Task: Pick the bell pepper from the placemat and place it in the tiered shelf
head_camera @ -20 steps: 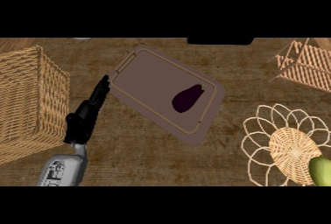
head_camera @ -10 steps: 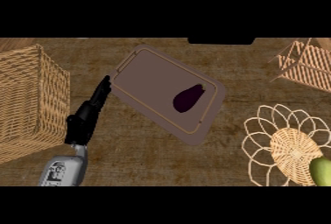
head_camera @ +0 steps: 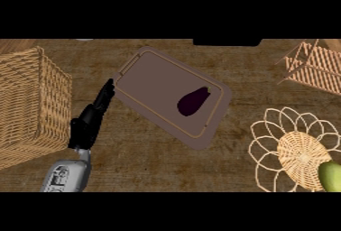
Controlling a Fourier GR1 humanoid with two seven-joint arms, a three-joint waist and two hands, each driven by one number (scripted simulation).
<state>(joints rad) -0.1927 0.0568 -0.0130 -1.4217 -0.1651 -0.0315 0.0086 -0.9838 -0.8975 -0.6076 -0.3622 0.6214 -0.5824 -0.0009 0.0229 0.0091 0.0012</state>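
The counter [head_camera: 166, 167] is matt, rough-grained wood; the placemat [head_camera: 153, 81] is smooth and matt, with a thin line around its border. The basket [head_camera: 26, 103], shelf [head_camera: 316, 65] and round tray [head_camera: 303, 153] are coarse woven wicker. The left hand [head_camera: 90, 122] is matt black, its forearm [head_camera: 66, 176] smooth grey.

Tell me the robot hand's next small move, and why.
Probably keep the left robot hand nearly still at the placemat's left edge, short of the dark purple, eggplant-like vegetable. Its straight fingers lie at the mat's left edge, holding nothing, while the vegetable lies apart, nearer the mat's right side. The tiered shelf waits at upper right.
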